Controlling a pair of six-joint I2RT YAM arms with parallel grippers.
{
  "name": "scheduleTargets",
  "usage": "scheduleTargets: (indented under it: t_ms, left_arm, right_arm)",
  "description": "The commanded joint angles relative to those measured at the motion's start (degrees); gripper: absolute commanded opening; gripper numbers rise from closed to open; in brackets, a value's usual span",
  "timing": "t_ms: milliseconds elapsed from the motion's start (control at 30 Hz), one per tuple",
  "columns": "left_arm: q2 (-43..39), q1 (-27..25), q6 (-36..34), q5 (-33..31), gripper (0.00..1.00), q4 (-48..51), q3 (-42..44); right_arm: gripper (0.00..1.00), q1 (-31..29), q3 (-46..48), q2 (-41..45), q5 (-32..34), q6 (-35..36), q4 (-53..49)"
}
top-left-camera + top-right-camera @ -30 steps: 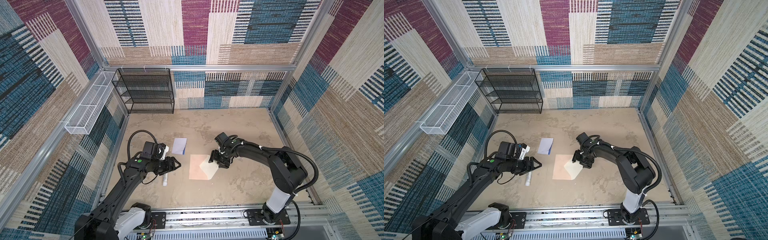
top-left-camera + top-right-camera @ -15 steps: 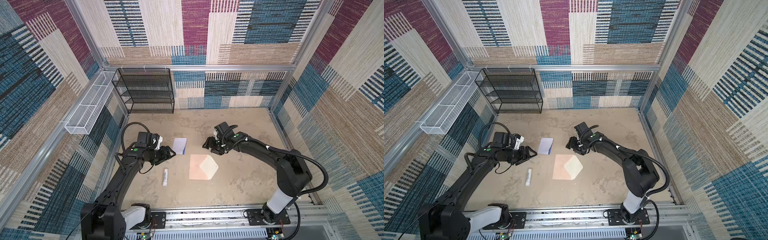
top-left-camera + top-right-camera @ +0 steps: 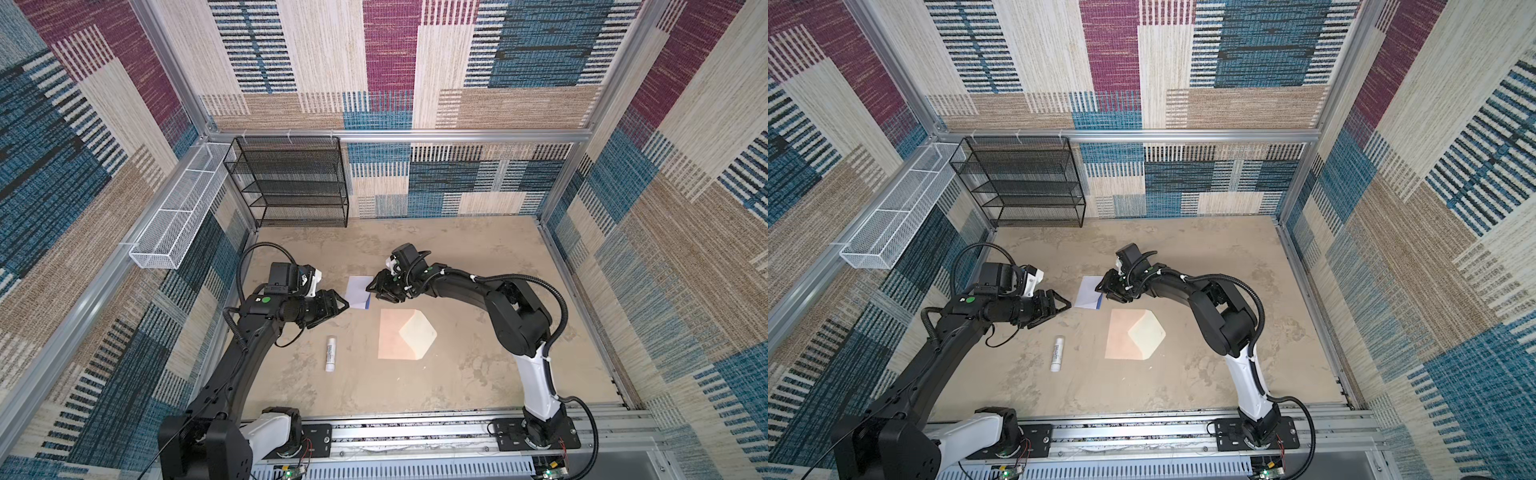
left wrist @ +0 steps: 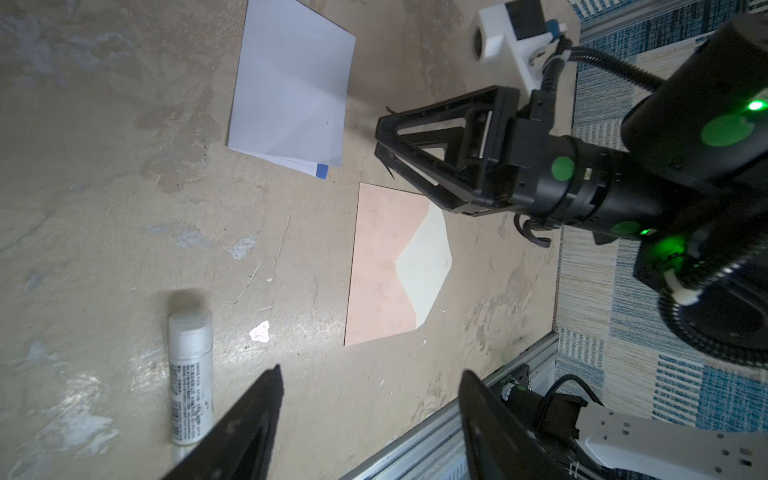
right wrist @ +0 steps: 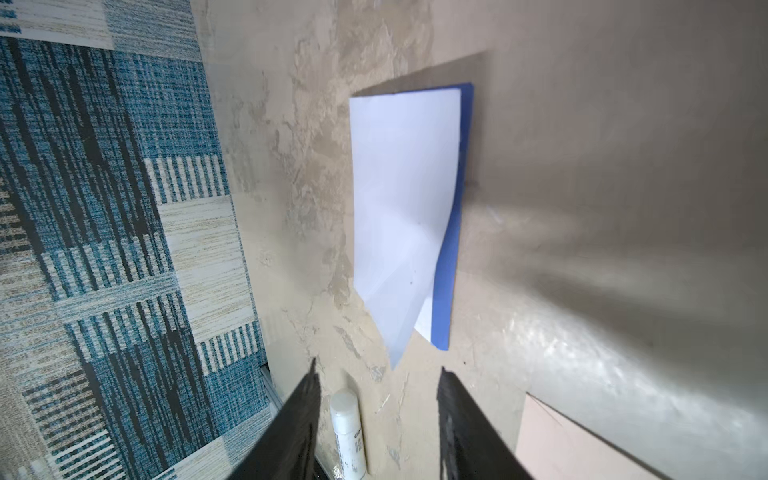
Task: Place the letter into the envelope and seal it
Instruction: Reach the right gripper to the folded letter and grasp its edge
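Observation:
The letter (image 3: 358, 291) (image 3: 1089, 292), a folded white sheet with a blue edge, lies on the tan table; the wrist views show it too (image 4: 291, 87) (image 5: 403, 208). My right gripper (image 3: 371, 291) (image 3: 1101, 289) (image 5: 377, 365) is open at its near right corner, the corner tip level with the fingertips, nothing clamped. My left gripper (image 3: 344, 302) (image 3: 1066, 306) (image 4: 370, 374) is open just left of the letter, holding nothing. The peach envelope (image 3: 392, 336) (image 3: 1120, 338) (image 4: 380, 266) lies flat in front of the letter, its cream flap (image 3: 419, 334) on the right side.
A white glue stick (image 3: 330, 353) (image 3: 1057, 353) (image 4: 189, 365) (image 5: 348, 428) lies left of the envelope. A black wire shelf (image 3: 291, 183) stands at the back left, a white wire basket (image 3: 178, 216) hangs on the left wall, and a metal rail (image 3: 415, 432) runs along the front.
My right gripper left the envelope's flap, moved back and left to the letter, and its jaws narrowed. My left gripper moved from above the glue stick up to the letter's left side.

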State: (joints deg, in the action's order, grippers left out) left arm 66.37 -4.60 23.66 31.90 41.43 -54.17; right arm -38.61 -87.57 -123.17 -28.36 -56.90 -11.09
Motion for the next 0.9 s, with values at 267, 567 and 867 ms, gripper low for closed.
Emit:
scheduleTargets:
  t_ms: [267, 567, 867]
  left_arm:
    - [-0.94, 1.69, -2.17, 0.80, 0.70, 1.11, 1.45]
    - [0.08, 2.40, -2.56, 3.31, 0.70, 0.86, 0.94]
    - [0.34, 2.76, -2.39, 3.83, 0.70, 0.36, 1.31]
  right_arm:
    - [0.38, -0.80, -5.42, -6.18, -2.51, -4.07, 2.94]
    - [0.46, -0.85, -2.49, -5.19, -1.93, -4.35, 2.84]
    - [0.47, -0.93, 1.46, -3.44, -2.79, -5.97, 6.14]
